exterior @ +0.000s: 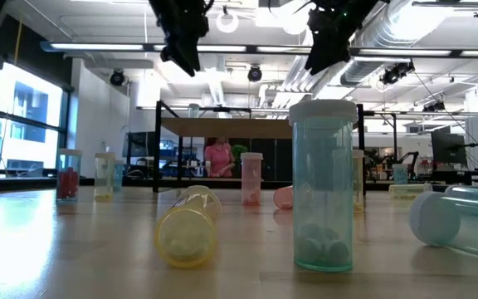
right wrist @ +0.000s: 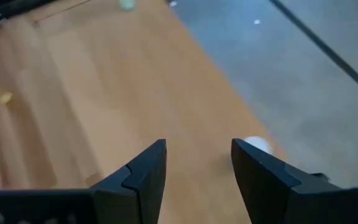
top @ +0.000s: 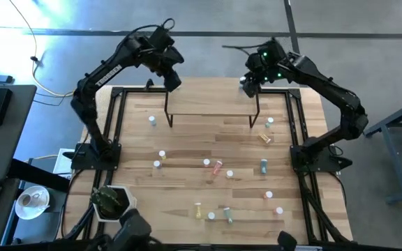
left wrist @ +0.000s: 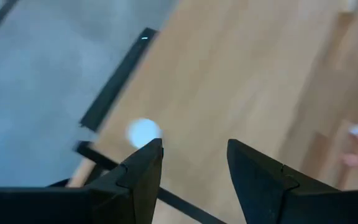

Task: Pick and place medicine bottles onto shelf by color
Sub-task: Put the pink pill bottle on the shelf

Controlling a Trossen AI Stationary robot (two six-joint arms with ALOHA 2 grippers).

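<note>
High view: left gripper [top: 175, 81] and right gripper [top: 246, 88] hang over the shelf [top: 211, 106] at 12 o'clock, jaws parted, holding nothing. Medicine bottles [top: 217, 166] lie scattered on the table [top: 187, 143] from 3 through 9 o'clock, at least one on the shelf.

Bright overhead light, window glare, blurred wrist views

White lettering on the upper link of the left arm [top: 109, 73], reading TROSSEN; no readable text, label, brand, number or sign on the bottles, the shelf, the table or anywhere in the room behind.
</note>
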